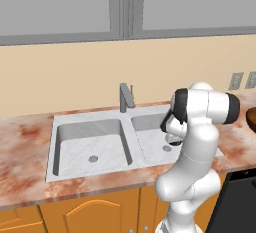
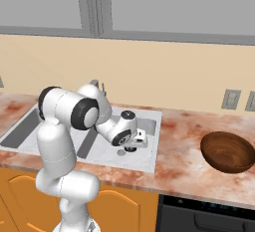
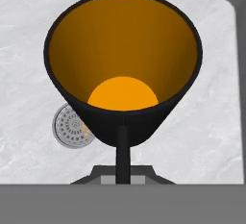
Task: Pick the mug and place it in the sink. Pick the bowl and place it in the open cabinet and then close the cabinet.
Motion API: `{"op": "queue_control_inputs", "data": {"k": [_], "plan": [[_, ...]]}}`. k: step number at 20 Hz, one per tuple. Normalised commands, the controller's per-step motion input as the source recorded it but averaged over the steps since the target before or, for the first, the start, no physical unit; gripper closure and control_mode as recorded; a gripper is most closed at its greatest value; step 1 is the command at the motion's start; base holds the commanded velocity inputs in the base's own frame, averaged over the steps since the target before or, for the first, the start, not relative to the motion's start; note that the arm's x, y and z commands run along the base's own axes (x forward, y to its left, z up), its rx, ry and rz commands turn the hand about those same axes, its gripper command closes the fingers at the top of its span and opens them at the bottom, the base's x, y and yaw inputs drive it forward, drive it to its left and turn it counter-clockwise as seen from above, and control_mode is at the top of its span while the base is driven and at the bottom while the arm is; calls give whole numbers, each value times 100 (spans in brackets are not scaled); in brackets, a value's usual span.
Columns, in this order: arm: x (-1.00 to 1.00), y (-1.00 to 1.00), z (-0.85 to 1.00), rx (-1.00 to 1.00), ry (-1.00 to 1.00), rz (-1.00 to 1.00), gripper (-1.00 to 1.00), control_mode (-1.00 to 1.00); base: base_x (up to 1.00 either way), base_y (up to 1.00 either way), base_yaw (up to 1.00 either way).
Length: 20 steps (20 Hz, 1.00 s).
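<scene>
The mug (image 3: 122, 69) hangs in the gripper (image 3: 122, 163), fingers clenched on its handle — a dark upright bar against the black side, and the orange inside is open toward the hand, nothing in it. Beyond the fingertips lies the pale floor of the sink (image 3: 202, 122), with a round drain (image 3: 71, 126) just to one side of the mug's lower edge.

In the right base view the gripper (image 2: 130, 149) is down inside the right basin, low over its floor; whether the mug already touches that floor I cannot tell.

Step in hand, as I judge it: setting the mug down. Best done by lowering until it rests, keeping it upright and off the drain, then letting go and lifting straight clear so the fingers do not drag the handle.

Containers — the left basin (image 1: 90, 144) holds nothing but its drain. The bowl (image 2: 227, 152) sits on the counter (image 2: 184, 169), well apart from the fingers, empty and untouched.
</scene>
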Motion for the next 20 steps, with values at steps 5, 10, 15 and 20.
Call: {"op": "queue_control_inputs", "data": {"k": [5, 10, 15, 20], "plan": [[1, 0, -11, 0, 0, 0, 100, -100, 0, 0, 0], [1, 0, -11, 0, 0, 0, 100, -100, 0, 0, 0], [0, 0, -6, 0, 0, 0, 100, -100, 0, 0, 0], [0, 0, 0, 0, 2, 0, 100, -100, 0, 0, 0]]}}
